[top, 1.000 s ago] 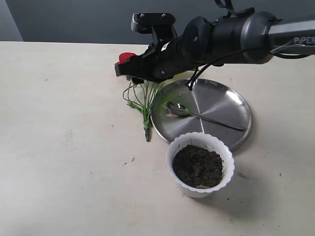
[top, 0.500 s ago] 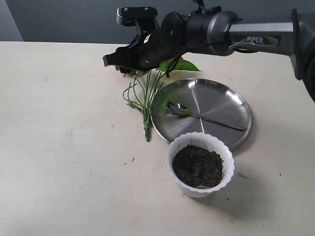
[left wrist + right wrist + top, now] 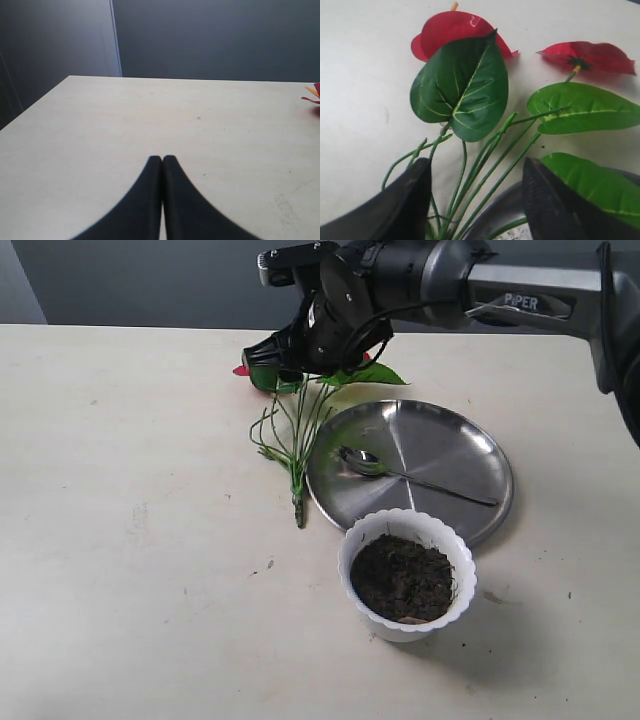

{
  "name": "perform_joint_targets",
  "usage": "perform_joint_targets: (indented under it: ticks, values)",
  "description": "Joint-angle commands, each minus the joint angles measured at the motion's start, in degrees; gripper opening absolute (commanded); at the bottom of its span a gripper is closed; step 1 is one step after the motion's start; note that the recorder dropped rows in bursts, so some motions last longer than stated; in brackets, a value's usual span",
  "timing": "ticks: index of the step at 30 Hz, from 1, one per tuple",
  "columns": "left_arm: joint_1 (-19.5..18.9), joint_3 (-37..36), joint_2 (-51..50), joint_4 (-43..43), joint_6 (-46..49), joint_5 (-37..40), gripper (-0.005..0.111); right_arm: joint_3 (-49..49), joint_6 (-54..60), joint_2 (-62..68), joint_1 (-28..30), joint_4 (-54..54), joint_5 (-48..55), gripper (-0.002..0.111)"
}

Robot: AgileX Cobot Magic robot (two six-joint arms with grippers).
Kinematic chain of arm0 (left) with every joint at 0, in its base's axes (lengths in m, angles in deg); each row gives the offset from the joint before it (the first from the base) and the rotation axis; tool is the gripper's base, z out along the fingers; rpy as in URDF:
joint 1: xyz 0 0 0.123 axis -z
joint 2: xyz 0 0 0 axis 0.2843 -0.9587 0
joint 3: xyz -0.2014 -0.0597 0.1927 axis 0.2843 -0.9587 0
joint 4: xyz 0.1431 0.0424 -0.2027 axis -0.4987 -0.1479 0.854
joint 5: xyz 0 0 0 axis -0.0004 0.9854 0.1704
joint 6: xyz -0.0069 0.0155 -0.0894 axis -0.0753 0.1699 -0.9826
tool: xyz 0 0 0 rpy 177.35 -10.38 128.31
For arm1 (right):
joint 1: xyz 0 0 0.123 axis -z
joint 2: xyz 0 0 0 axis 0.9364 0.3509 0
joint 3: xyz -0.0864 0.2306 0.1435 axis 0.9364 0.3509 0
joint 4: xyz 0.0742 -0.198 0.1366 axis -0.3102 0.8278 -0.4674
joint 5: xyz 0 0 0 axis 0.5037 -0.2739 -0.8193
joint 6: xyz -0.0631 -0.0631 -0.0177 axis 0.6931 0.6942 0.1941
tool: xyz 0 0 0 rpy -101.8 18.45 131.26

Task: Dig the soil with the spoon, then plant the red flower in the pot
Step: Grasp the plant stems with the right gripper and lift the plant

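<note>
The right pincer [image 3: 268, 368] has swung back over the red flower [image 3: 296, 425], jaws apart astride its stems. The sprig lies on the bench [image 3: 120, 490] beside the steel plate [image 3: 450, 455], stems running toward the pot [image 3: 407, 575]. The left pincer [image 3: 162, 165], closed, idles far off.

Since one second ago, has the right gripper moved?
Yes. The right gripper has swung toward the table's far edge and now hangs over the red flower with jaws open.
</note>
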Motion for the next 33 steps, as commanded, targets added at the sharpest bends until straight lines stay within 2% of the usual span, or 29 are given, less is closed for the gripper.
perform_joint_targets:
  ticks: [1,23,25,31,33]
  values:
    - [-0.1,-0.2,0.1,0.0,-0.1,-0.2,0.0,-0.4,-0.5,1.9,0.1,0.6,-0.9,0.053]
    - [-0.1,-0.2,0.1,0.0,-0.1,-0.2,0.0,-0.5,-2.6,8.1,0.2,-1.7,-7.6,0.052]
    - [-0.1,-0.2,0.1,0.0,-0.1,-0.2,0.0,-0.5,-2.6,8.2,0.2,-2.2,-8.6,0.045]
    - [-0.1,-0.2,0.1,0.0,-0.1,-0.2,0.0,-0.5,-2.6,8.1,0.1,-2.3,-11.1,0.002]
    - [-0.1,-0.2,0.1,0.0,-0.1,-0.2,0.0,-0.5,-2.6,7.8,0.1,-2.7,-11.1,0.0]
